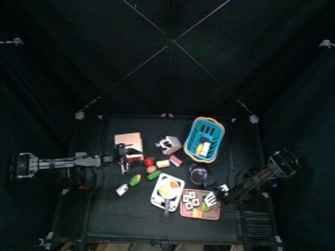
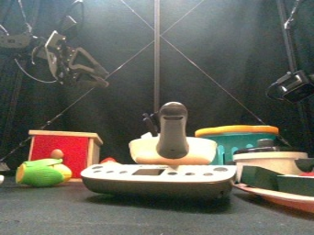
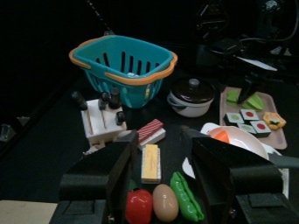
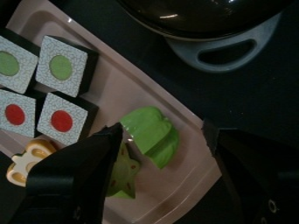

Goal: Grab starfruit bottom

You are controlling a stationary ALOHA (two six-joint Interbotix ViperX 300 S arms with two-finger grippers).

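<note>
The green starfruit [image 4: 152,142] lies on a pink tray [image 4: 111,83] beside several sushi squares [image 4: 59,61]. It shows a smooth rounded part and a star-shaped cut face [image 4: 124,178]; I cannot tell which part is the bottom. My right gripper [image 4: 163,131] hovers over it, open wide, with one jaw on each side of the fruit and not touching it. In the top view the right gripper [image 1: 225,192] is over the tray [image 1: 199,206] at the table's front right. My left gripper [image 3: 163,188] is open and holds nothing, above small food pieces at the table's left.
A cream-white pot with a black lid [image 4: 211,26] stands just past the tray. A teal basket [image 3: 122,61] with an orange rim stands behind. A yellow block [image 3: 151,162], tomato [image 3: 139,206], egg [image 3: 167,203] and pea pod [image 3: 187,197] lie under the left gripper. A white pan [image 3: 239,144] is nearby.
</note>
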